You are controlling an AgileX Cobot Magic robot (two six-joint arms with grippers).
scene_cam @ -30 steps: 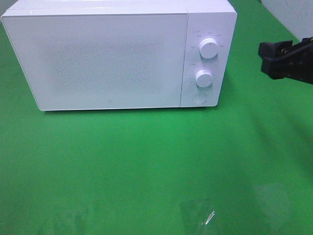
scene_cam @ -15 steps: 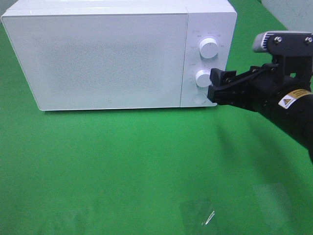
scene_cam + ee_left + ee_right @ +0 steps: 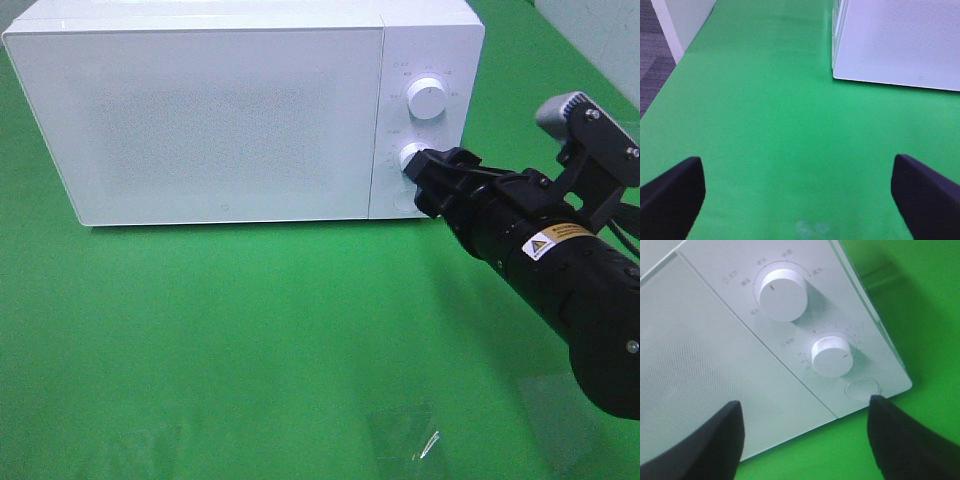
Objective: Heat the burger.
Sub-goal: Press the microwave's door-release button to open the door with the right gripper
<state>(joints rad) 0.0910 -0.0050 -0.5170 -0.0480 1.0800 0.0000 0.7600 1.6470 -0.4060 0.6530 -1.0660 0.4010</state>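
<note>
- A white microwave oven point(image 3: 200, 120) is set at the back of the green bench point(image 3: 250, 340). Its door point(image 3: 210, 60) is shut, and its frosted front cannot be seen through.
- The burger is shown in none of the three views, so where it lies cannot be told.
- On the control panel to the right of the door, an upper knob point(image 3: 427, 99), a lower knob point(image 3: 412, 156) and a flat round button point(image 3: 862, 388) are arranged in a column, the button lowest.
- The right end effector point(image 3: 432, 182) is held at the lower part of that panel, just in front of the lower knob and the button. In the high view the button is covered by it and the lower knob partly so. Whether anything is touched cannot be told.
- In the right wrist view its two black fingers point(image 3: 705, 440) are spread wide with nothing between them, and the panel is seen beyond the gap. The end effector is open and empty.
- A yellow warning label point(image 3: 545, 243) is carried on the black right arm, and a grey wrist camera point(image 3: 590, 140) is mounted above it.
- The left end effector point(image 3: 797, 172) is seen only in its own wrist view, over bare bench, with a corner of the microwave oven well ahead of it. Its fingers point(image 3: 672, 197) are parted wide and nothing is held.
- A small clear, glinting scrap point(image 3: 405, 435) lies near the bench's front edge, well apart from the microwave oven.
</note>
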